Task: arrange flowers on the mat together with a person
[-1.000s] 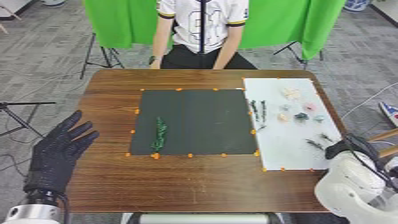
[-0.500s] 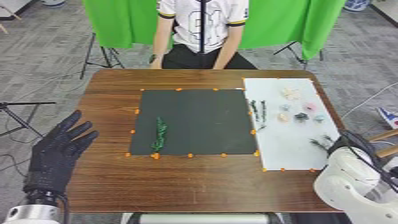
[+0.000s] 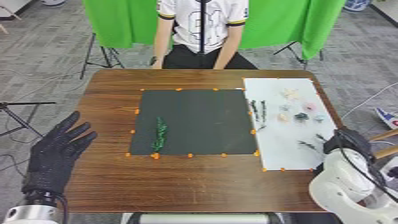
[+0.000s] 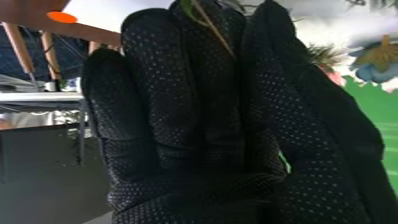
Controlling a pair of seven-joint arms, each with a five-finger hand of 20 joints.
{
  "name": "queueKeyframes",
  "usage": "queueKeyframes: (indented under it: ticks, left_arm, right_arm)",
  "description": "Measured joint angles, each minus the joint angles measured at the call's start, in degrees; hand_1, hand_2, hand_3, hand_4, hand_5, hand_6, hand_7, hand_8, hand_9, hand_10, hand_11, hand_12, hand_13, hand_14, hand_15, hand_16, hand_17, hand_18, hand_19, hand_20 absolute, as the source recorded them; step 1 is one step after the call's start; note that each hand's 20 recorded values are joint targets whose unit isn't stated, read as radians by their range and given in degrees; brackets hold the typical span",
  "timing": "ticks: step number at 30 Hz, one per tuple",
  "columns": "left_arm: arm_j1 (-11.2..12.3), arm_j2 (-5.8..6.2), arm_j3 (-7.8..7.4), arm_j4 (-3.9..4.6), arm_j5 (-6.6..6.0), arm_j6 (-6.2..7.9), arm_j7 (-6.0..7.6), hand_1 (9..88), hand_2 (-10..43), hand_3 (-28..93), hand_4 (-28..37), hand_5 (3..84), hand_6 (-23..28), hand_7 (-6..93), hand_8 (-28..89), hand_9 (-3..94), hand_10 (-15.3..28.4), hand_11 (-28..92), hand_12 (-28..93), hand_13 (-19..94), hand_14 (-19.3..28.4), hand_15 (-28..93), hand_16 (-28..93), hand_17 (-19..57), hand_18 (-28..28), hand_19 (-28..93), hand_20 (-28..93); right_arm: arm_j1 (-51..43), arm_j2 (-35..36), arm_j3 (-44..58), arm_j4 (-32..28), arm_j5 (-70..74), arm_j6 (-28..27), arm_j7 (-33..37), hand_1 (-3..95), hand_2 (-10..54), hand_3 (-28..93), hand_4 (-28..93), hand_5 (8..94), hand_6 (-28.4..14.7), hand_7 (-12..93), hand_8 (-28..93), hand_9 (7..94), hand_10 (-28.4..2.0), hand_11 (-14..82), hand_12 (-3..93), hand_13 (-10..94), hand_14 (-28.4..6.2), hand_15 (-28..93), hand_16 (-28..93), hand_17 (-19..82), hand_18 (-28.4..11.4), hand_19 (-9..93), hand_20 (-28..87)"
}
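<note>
In the head view, my right hand point(image 3: 348, 140) is over the right edge of the white sheet point(image 3: 280, 150), beside two small dark sprigs point(image 3: 307, 145). A leafy green sprig point(image 3: 161, 134) lies lengthwise on the dark mat point(image 3: 204, 120). Two slim green stems point(image 3: 263, 111) and several flower heads, among them a pink one point(image 3: 309, 107) and a teal one point(image 3: 301, 116), lie on the sheet. My left hand point(image 3: 55, 152) is open left of the mat. In the right wrist view, my right hand point(image 4: 191, 120) has straight fingers, with a thin stem point(image 4: 216, 30) across them near their tips.
Orange markers point(image 3: 155, 156) line the mat and sheet on the brown wooden table point(image 3: 195, 185). A cream flower point(image 3: 290, 93) lies toward the sheet's far end. A black stand point(image 3: 27, 104) is on the floor at the left.
My right hand and forearm have shifted slightly. The small dark sprigs beside the hand lie a little farther left than half a second ago. The left hand has hardly moved.
</note>
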State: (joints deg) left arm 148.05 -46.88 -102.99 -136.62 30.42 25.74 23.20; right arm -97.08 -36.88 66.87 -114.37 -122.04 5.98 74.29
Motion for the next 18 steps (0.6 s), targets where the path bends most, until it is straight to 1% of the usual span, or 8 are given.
queueKeyframes:
  ticks: [4, 8, 12, 15, 18]
  left_arm:
    - [0.28, 0.1, -0.22, -0.06, -0.19, 0.07, 0.23, 21.7, 8.7, 75, -25.5, 32.5, 6.4, 10.8, -9, 30.3, 15.6, 21, 11, 20, 21.8, 47, -7, -9.7, 17.3, 38, 15]
    - [0.85, 0.43, -0.88, -0.13, -0.55, 0.26, 0.71, 21.8, 8.8, 75, -25.5, 32.5, 6.4, 10.7, -9, 30.3, 15.6, 21, 11, 20, 21.9, 47, -7, -9.7, 17.3, 38, 15]
    - [1.23, 1.58, -1.18, -0.14, -1.11, 0.59, 1.49, 21.8, 8.8, 75, -25.5, 32.5, 6.4, 10.7, -9, 30.3, 15.6, 21, 11, 20, 21.9, 47, -7, -9.7, 17.3, 38, 15]
    - [1.11, 2.23, -1.19, -0.14, -1.12, 0.67, 1.53, 21.8, 8.8, 75, -25.4, 32.4, 6.4, 10.8, -9, 30.3, 15.6, 21, 11, 20, 21.8, 47, -7, -9.7, 17.3, 38, 15]
    - [0.7, 2.42, -1.19, -0.14, -0.93, 0.68, 1.18, 21.8, 8.8, 75, -25.2, 32.4, 6.4, 10.8, -9, 30.3, 15.6, 21, 11, 20, 21.8, 47, -7, -9.7, 17.2, 38, 15]
  right_arm:
    - [0.1, -0.14, -0.01, -1.41, -1.32, 0.93, -0.33, 59.2, -9.5, 59, -28, 91.3, 1.5, 15, 3, 93.6, -10.7, 26.8, 21.1, 84, -7.8, 55, 17, 53, -17.7, 93, 8]
    - [2.72, -0.33, -2.46, -5.23, -3.2, 1.0, -1.21, 58.1, -9.5, 61, -28, 91.6, 1.9, 15, 3, 93.7, -10.4, 27.9, 21.4, 85, -7.9, 54, 18, 53, -18.3, 93, 10]
    - [11.36, -1.52, -10.89, -7.87, -3.34, 0.4, -2.97, 57.0, -9.5, 61, -27, 91.6, 2.0, 15, 3, 93.7, -10.6, 28.4, 20.1, 85, -8.1, 54, 19, 53, -18.7, 93, 12]
    - [18.78, -3.83, -17.03, -7.9, -2.52, -0.75, -6.18, 56.6, -9.5, 60, -26, 91.5, 1.9, 15, 3, 93.7, -10.6, 28.6, 19.7, 85, -8.3, 54, 19, 52, -19.0, 93, 13]
    - [25.3, -6.83, -21.93, -7.12, -0.97, -2.67, -9.53, 56.4, -9.5, 60, -25, 91.5, 1.9, 15, 4, 93.7, -10.7, 29.0, 19.7, 85, -8.4, 55, 19, 52, -19.3, 93, 14]
